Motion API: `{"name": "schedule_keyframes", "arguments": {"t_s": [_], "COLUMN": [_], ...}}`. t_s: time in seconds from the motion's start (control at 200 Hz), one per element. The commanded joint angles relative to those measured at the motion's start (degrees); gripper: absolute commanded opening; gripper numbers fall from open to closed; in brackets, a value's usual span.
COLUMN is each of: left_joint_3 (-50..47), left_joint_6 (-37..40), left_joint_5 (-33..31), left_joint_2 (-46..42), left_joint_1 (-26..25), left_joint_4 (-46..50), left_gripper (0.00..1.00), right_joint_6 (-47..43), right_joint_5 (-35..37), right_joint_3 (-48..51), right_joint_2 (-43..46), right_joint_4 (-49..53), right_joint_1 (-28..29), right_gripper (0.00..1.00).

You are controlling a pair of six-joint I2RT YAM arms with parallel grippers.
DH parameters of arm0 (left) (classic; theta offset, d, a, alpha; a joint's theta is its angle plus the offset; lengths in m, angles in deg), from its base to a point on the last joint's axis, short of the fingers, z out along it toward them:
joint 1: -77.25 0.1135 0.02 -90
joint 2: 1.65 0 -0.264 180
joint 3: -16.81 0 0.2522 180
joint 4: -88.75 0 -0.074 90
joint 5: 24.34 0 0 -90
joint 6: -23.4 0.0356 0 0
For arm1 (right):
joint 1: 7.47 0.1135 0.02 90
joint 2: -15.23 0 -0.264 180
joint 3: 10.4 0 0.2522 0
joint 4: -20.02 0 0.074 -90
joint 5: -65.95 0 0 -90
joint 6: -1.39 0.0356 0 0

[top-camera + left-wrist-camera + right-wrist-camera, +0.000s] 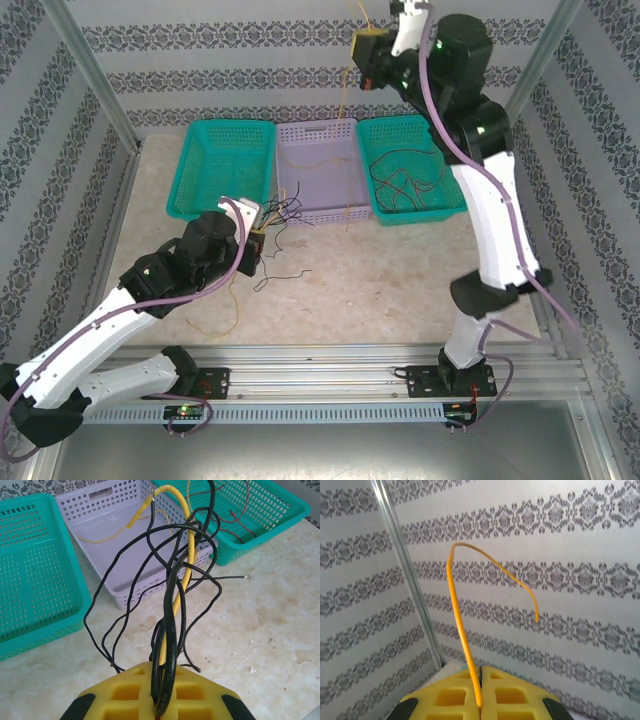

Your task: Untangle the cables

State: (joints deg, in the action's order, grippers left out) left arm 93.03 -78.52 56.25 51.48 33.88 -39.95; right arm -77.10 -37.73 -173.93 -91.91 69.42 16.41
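Pulling-apart step: left tool (161,701) clenched on the tangled cables (172,605) fanning ahead of it; right tool (480,702) grasps one yellow cable (456,615) rising above it. Next, probably, draw that strand clear of the black ones

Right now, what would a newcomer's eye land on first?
The right gripper stands out, raised high at the back, pinching one yellow cable that arcs upward. Next is the left gripper, well above the table, clamped on a twisted bundle of black and yellow cables in front of the lilac basket.
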Motion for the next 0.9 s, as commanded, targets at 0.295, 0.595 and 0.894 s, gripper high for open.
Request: {"name": "schedule_keyframes", "arguments": {"t_s": [0.295, 0.595, 0.894], "left_joint_3": [-1.72, -1.96, -1.65], "left_joint_6": [1.47, 1.11, 0.63], "left_joint_5": [1.23, 2.68, 4.21], "left_joint_2": [-2.19, -1.89, -0.66], "left_joint_1": [0.59, 0.57, 0.64], "left_joint_4": [-3.98, -4.02, -3.78], "left_gripper": [0.0, 0.0, 0.0], "right_joint_6": [4.85, 3.72, 2.83], "right_joint_5": [-6.59, -1.29, 2.95], "right_joint_3": [-7.4, 12.63, 15.74], "right_joint_2": [-17.74, -18.14, -23.31], "right_joint_4": [6.28, -0.57, 1.83], "right_joint_1": [-1.93, -1.2, -1.2], "right_gripper": [0.0, 0.0, 0.09]}}
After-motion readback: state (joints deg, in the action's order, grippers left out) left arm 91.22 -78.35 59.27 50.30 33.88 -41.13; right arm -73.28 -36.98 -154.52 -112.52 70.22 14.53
